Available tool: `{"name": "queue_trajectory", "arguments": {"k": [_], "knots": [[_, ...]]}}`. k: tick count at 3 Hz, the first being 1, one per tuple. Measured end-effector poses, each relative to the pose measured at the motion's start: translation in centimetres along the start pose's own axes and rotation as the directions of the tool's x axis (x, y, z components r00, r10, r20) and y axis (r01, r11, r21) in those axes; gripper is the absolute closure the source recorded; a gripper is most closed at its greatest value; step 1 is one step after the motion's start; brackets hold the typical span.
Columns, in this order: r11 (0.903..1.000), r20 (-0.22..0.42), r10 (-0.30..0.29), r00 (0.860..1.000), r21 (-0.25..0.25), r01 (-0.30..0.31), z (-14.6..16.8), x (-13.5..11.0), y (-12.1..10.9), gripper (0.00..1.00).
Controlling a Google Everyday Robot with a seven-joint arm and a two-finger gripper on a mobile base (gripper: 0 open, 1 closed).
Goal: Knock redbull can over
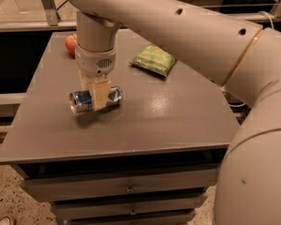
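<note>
The redbull can (80, 101) is on its side just above the left part of the grey table (178, 121), its silver top facing left and its blue-and-silver body pointing right. My gripper (99, 95) comes straight down from the arm's wrist (96, 62) and sits right at the middle of the can, covering its centre. A shadow lies on the table just under the can.
A red apple (70, 43) sits at the table's back left, partly behind my arm. A green chip bag (154, 60) lies at the back centre. The table stands on a drawer cabinet (126, 189). My large arm crosses the upper right.
</note>
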State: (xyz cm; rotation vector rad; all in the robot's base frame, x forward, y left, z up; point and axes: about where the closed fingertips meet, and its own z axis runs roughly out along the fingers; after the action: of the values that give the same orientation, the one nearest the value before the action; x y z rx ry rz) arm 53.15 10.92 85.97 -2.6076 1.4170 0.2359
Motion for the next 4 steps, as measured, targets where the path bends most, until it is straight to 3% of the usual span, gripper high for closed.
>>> {"name": "queue_trajectory", "arguments": {"k": [1, 2, 3, 4], "knots": [[0.9987, 0.009, 0.050, 0.999, -0.001, -0.050, 0.0, 0.3, -0.1, 0.14], [0.9945, 0.027, 0.105, 0.994, 0.001, -0.105, 0.0, 1.0, 0.2, 0.00], [0.9907, 0.040, 0.136, 0.990, 0.002, -0.136, -0.1, 1.6, 0.5, 0.00], [0.9759, 0.110, 0.212, 0.971, 0.027, -0.216, -1.7, 4.6, 1.1, 0.00]]}}
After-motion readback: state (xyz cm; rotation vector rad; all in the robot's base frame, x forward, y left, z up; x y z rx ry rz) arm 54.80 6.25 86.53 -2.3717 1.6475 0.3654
